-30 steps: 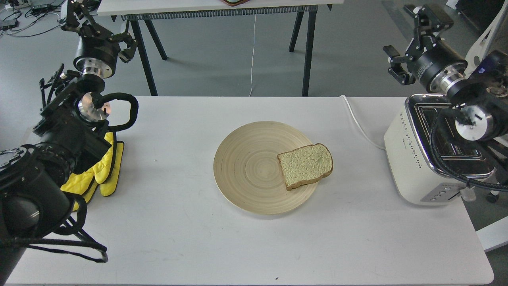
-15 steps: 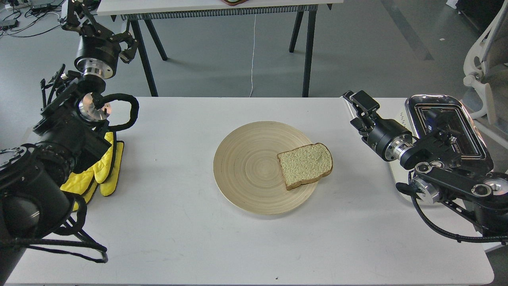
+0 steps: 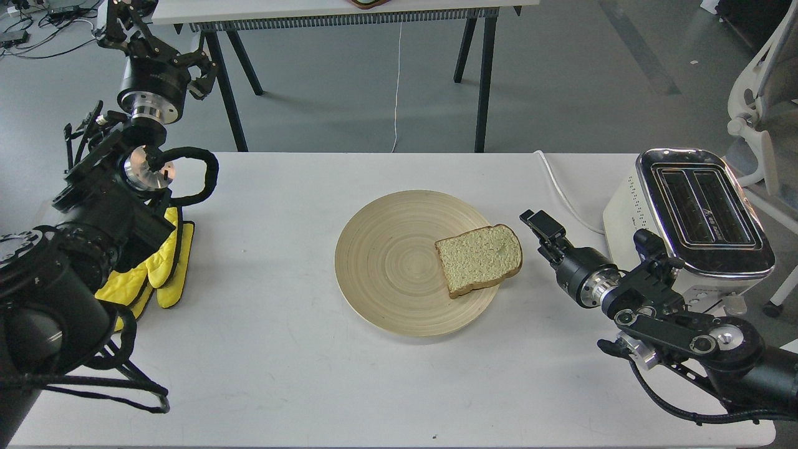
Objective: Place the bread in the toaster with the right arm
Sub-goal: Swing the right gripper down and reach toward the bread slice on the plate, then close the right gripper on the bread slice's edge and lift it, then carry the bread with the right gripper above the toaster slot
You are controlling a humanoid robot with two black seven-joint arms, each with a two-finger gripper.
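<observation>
The bread point(image 3: 479, 259) is found lying flat on the plate point(image 3: 386, 262), overhanging its right rim, with the right end effector point(image 3: 537, 228) empty just beside it, finger separation indeterminable, presumably positioned for a grasp toward the toaster point(image 3: 686, 231).

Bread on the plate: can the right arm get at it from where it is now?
Probably yes. The right gripper sits low just right of the bread, whose right edge overhangs the plate rim, with bare table between.
</observation>
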